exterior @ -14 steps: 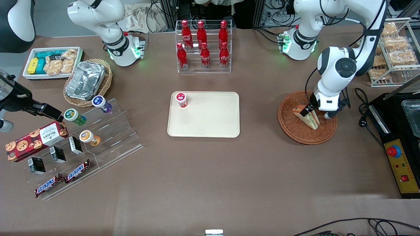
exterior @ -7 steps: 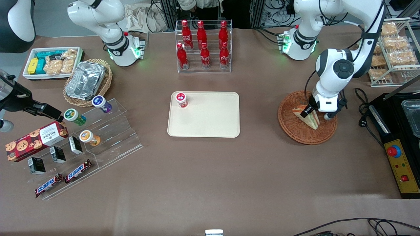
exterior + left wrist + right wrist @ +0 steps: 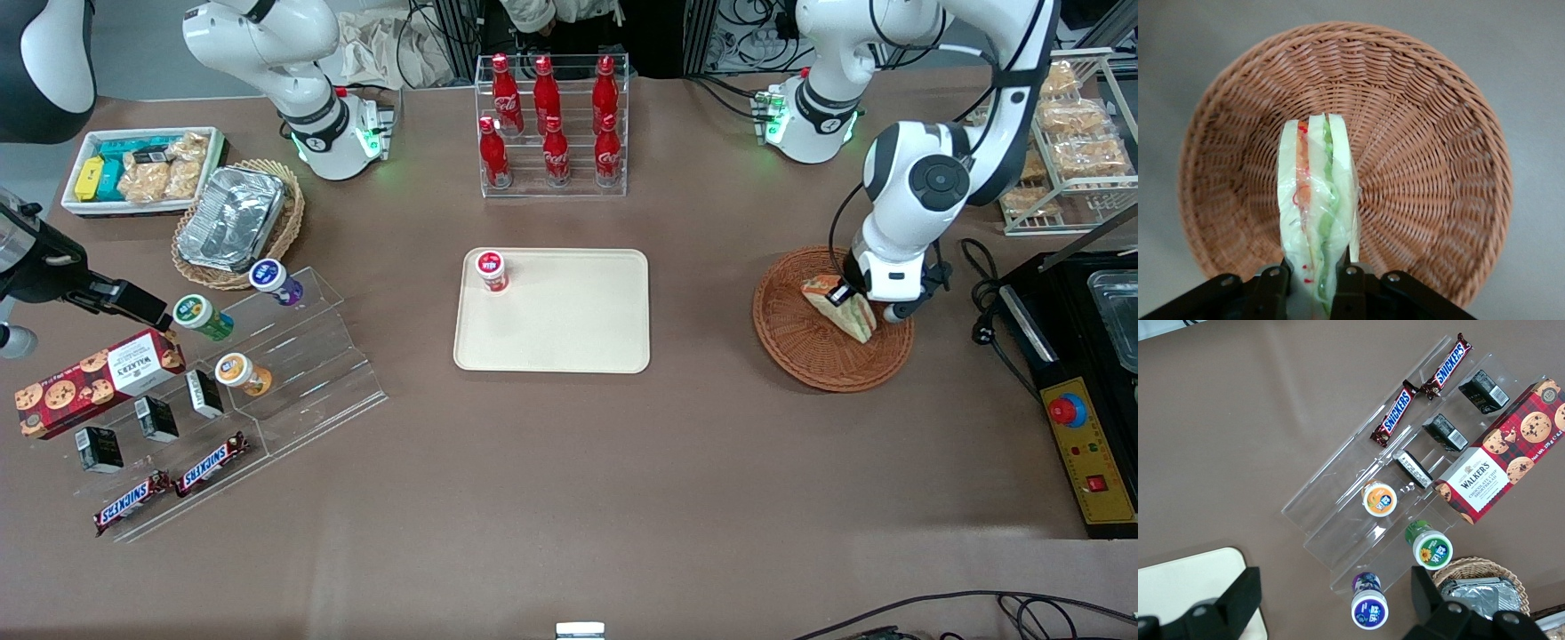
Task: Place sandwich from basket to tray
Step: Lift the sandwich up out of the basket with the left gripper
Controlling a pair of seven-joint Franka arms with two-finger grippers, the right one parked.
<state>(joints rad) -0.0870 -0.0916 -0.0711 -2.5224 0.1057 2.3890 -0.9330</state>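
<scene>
Presently, the triangular pale-bread sandwich (image 3: pixel 1317 200) with red, orange and green filling is clamped by the left gripper (image 3: pixel 1313 273), fingers closed on both bread faces, above the round reddish-brown wicker basket (image 3: pixel 791 342). Lifting appears under way; carriage toward the flat cream plastic tray (image 3: pixel 569 320), well apart from the basket, is judged next.

Pale sandwich (image 3: pixel 1317 200) layered red, orange, green; reddish-brown woven basket (image 3: pixel 1431 133); cream tray (image 3: pixel 569 329); black claw (image 3: pixel 1315 283).

Brown table (image 3: pixel 569 462), cluttered edges
</scene>
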